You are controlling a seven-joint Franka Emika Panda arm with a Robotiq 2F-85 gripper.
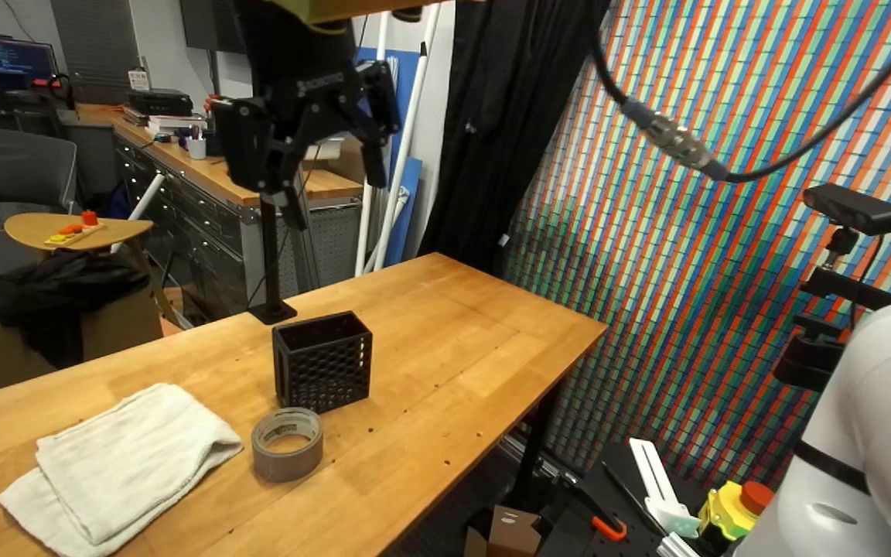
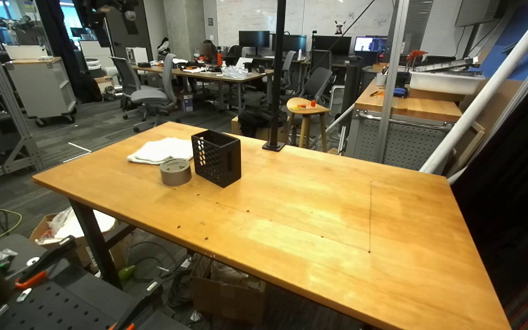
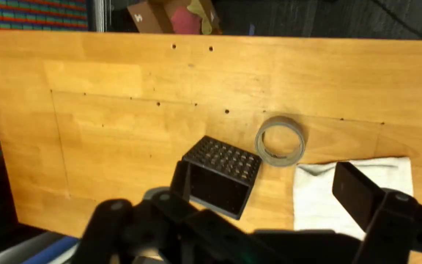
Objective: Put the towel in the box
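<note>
A white folded towel (image 1: 124, 464) lies flat on the wooden table; it also shows in an exterior view (image 2: 163, 150) and in the wrist view (image 3: 317, 205), partly hidden by a finger. A black open-topped box (image 1: 323, 363) with perforated sides stands upright near it, also in an exterior view (image 2: 217, 158) and in the wrist view (image 3: 222, 165). My gripper (image 1: 335, 188) is open and empty, high above the table. In the wrist view the gripper (image 3: 263, 181) has its fingers wide apart, one overlapping the box's edge and one overlapping the towel.
A grey tape roll (image 1: 288, 445) stands on the table between towel and box, close to both; it shows in an exterior view (image 2: 175, 172) and the wrist view (image 3: 280, 141). A black post (image 2: 277, 82) rises from the table's edge behind the box.
</note>
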